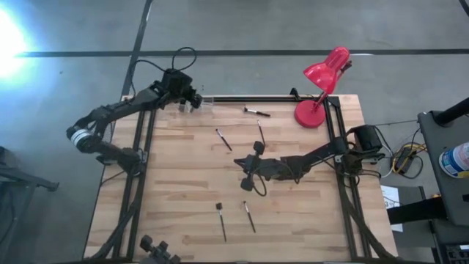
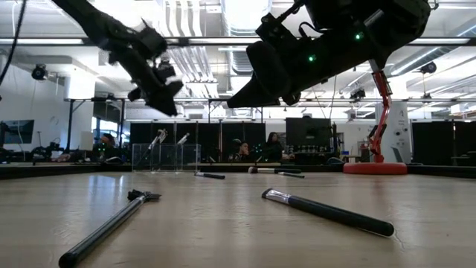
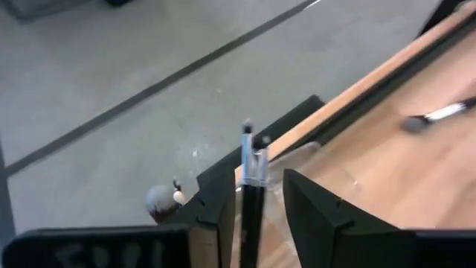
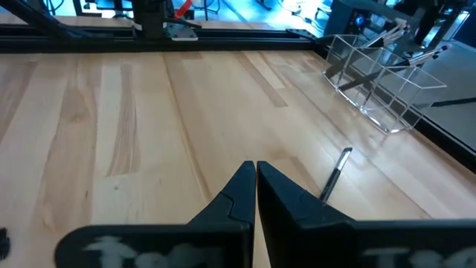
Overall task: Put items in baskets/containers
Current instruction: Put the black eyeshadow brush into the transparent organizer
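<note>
The left gripper (image 3: 253,205) hangs over the clear containers (image 1: 196,103) at the table's eleven o'clock, jaws apart around an upright makeup brush (image 3: 251,186), apparently releasing it. The right gripper (image 4: 256,195), jaws together, hovers mid-table; other brushes (image 1: 222,138) lie scattered.

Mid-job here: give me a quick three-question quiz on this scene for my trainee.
1. True or false: the right pincer is shut and empty.
2. The left pincer hangs over which part of the table? A, near edge; B, far edge, by the clear container; C, middle.
3. Fill in: between the left pincer's parted fingers stands a dark ____.

Key: 1 true; 2 B; 3 brush.
</note>
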{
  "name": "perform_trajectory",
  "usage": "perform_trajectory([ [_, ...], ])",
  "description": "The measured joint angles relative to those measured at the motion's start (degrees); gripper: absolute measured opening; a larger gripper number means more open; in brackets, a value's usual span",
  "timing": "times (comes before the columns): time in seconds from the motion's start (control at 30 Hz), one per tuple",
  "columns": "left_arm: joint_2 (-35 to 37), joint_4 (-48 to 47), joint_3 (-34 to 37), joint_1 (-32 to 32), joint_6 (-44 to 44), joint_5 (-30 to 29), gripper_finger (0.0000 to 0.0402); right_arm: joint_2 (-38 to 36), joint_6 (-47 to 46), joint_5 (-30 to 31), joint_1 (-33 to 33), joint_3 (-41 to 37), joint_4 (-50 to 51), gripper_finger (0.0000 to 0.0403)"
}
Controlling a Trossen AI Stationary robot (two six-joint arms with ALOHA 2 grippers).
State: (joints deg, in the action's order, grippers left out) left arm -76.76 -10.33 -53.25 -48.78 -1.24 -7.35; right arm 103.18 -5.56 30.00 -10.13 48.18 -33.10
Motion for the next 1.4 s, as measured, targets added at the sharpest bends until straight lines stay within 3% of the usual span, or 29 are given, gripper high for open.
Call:
perform_trajectory([
  [0.13,6.35,-0.79,2.83,3.43,-0.06,-0.02,0.0077,-0.40,0.27,-0.02,0.00,0.00,3.03,0.0008],
  [0.27,13.68,4.53,10.12,9.65,0.21,0.16,0.0032,-2.71,-0.54,0.02,0.00,-0.02,8.08,0.0008],
  [0.37,18.78,13.12,17.78,15.44,2.12,0.22,0.0005,-4.32,-1.69,0.15,0.00,-0.02,10.67,0.0008],
  [0.5,23.04,29.06,29.74,23.41,6.38,0.44,0.0002,-5.77,-3.46,1.71,0.22,-0.32,14.85,0.0008],
  [0.63,23.39,45.81,39.85,30.64,8.64,0.46,0.0001,-6.05,-10.94,3.34,3.00,-1.28,22.92,0.0008],
  [0.73,23.05,53.79,43.51,33.64,7.74,0.51,0.0000,-5.96,-17.47,1.91,7.11,-2.29,26.63,0.0008],
  [0.97,23.03,54.94,46.17,36.69,9.81,3.45,0.0000,-5.57,-23.02,-1.59,17.12,-3.20,28.35,0.0020],
  [1.1,23.03,55.47,47.61,36.86,9.74,3.48,0.0000,-5.05,-24.52,-7.17,23.14,-2.19,28.28,0.0053],
  [1.4,22.90,55.95,49.57,36.86,9.24,3.34,0.0000,-4.45,-24.05,-9.80,30.70,-0.46,31.12,0.0128],
])
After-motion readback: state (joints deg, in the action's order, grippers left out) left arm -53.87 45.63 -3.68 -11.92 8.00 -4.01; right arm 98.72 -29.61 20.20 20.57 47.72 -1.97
